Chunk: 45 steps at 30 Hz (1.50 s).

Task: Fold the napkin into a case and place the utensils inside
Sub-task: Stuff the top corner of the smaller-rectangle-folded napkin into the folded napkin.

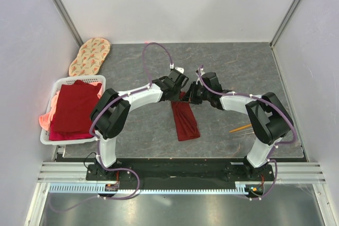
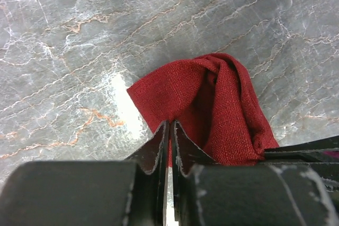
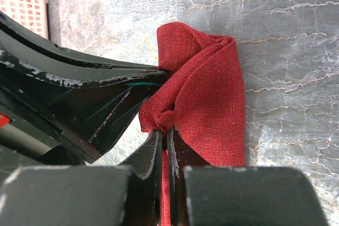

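Observation:
The dark red napkin lies as a narrow folded strip in the middle of the table, its far end lifted between both grippers. My left gripper is shut on the napkin's far edge. My right gripper is shut on the same bunched end, close beside the left one, whose fingers show in the right wrist view. The utensils lie on the table at the right, thin orange-gold pieces near the right arm's elbow.
A white basket with red and salmon-pink cloths stands at the left. An oval beige patterned mat lies at the far left. White walls close in the grey marbled table.

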### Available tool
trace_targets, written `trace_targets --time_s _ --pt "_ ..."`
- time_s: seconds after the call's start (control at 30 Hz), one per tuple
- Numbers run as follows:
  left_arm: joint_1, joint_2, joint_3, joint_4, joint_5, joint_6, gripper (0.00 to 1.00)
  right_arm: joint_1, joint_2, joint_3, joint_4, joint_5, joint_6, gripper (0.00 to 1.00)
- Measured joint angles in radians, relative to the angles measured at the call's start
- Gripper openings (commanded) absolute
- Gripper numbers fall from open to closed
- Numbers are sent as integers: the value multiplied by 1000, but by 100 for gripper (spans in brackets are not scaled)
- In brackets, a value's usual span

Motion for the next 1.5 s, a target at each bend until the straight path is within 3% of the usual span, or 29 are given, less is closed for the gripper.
trace_targets --time_s 0.67,0.87,1.13,1.2,1.3,1.5 --pt "23 -60 -40 7 135 -64 2 26 177 132 -58 7 47 1" --pt "64 -62 -58 16 200 -103 2 26 179 151 -66 4 21 20" --pt "80 -92 -80 16 245 -125 2 26 148 151 -99 -2 -38 26" --pt "80 -100 -82 15 247 -125 2 26 148 151 -99 -8 -48 24" --pt "80 -104 -82 16 257 -126 2 26 147 151 -99 -12 -57 2" --pt "86 -106 -82 24 289 -142 2 33 210 225 -105 -48 -47 0"
